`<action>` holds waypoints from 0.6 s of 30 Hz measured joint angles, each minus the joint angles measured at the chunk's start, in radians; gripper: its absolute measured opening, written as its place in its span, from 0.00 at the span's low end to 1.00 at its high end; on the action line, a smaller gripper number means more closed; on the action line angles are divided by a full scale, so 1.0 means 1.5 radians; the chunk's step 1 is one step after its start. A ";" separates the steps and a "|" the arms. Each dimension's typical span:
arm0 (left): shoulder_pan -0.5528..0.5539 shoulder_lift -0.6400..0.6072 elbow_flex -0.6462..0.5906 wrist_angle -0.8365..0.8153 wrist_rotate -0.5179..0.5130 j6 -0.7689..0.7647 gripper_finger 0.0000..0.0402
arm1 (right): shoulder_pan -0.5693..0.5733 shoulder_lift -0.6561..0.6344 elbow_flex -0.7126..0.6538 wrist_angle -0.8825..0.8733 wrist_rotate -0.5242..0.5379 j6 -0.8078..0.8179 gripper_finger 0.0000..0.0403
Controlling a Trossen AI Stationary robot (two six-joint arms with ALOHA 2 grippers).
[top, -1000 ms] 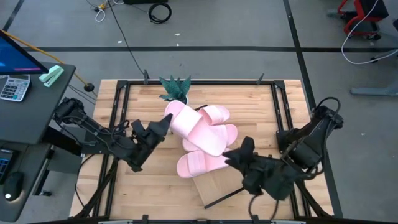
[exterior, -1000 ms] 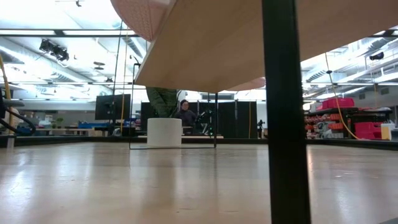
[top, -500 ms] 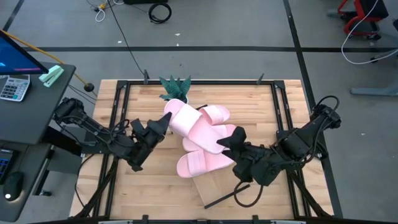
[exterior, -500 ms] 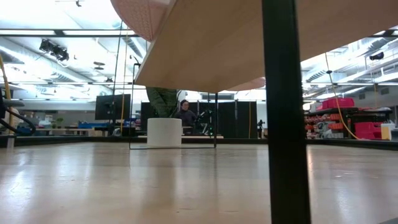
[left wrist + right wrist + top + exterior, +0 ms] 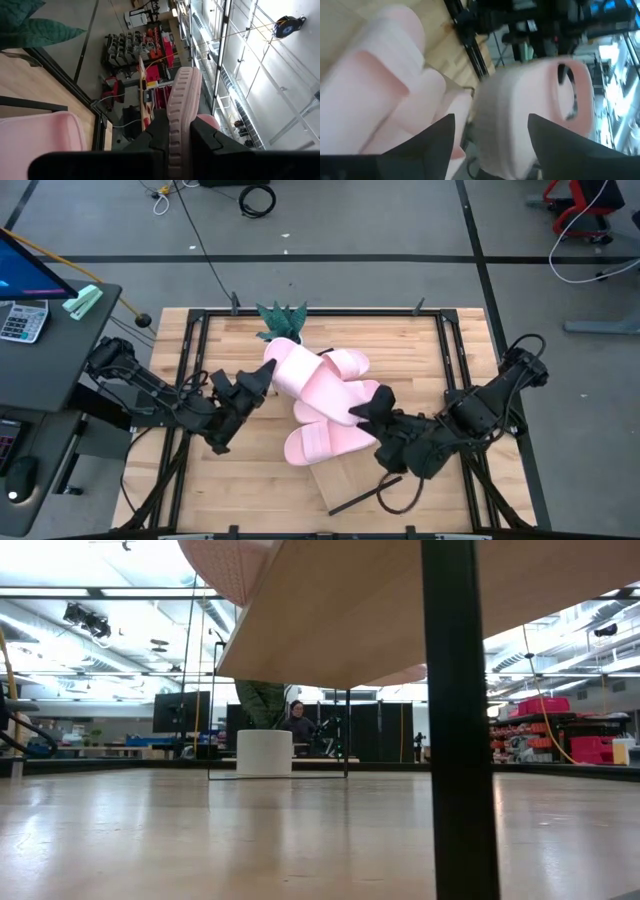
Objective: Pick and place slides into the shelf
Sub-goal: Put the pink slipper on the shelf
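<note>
Several pale pink slides (image 5: pixel 325 405) lie piled on the light-wood shelf (image 5: pixel 343 476), whose underside (image 5: pixel 400 610) and black rail (image 5: pixel 455 720) fill the low view. My left gripper (image 5: pixel 264 380) is at the pile's left end, shut on the topmost slide (image 5: pixel 300 377). My right gripper (image 5: pixel 368 408) is at the pile's right side and open. In the right wrist view its fingers (image 5: pixel 440 137) stand on either side of a slide's rounded end (image 5: pixel 530 100); whether they touch it I cannot tell. My left gripper pinches the topmost slide's end (image 5: pixel 181 117) between its two fingers, across the thickness of the sole. The fingers come in level from the table's left, across the slide's length. The slide's far part is held up above the other slides (image 5: pixel 335 405).
A green plant in a white pot (image 5: pixel 282 320) stands at the table's far edge behind the pile, and shows as pot (image 5: pixel 265 752) in the low view. A black frame (image 5: pixel 190 350) rims the table. A person sits in the room far behind the table.
My right gripper has moved toward the table's left and far side, up to the right side of the slide pile, and is still moving. The slides and my left gripper have stayed where they were.
</note>
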 joint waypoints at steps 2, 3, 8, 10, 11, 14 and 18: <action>0.001 0.000 0.000 0.000 0.000 0.000 0.11 | -0.011 0.000 0.000 0.000 0.004 0.000 0.61; 0.001 0.000 0.000 0.000 0.000 0.000 0.11 | -0.016 0.000 0.000 -0.001 0.004 0.000 0.59; 0.001 0.000 0.000 0.000 0.000 0.001 0.11 | -0.034 0.000 0.000 -0.001 0.003 0.000 0.44; 0.001 0.000 0.000 0.000 -0.003 0.004 0.11 | -0.036 0.000 0.000 -0.001 0.003 0.000 0.35; 0.004 0.000 0.000 0.000 -0.003 0.004 0.11 | -0.036 0.000 0.000 0.000 0.005 0.000 0.29; 0.005 0.000 0.000 -0.002 -0.002 0.018 0.12 | -0.029 -0.001 0.000 0.000 0.009 0.000 0.16; 0.000 0.000 0.000 -0.001 0.001 0.052 0.28 | -0.025 -0.001 0.000 0.001 0.009 0.016 0.16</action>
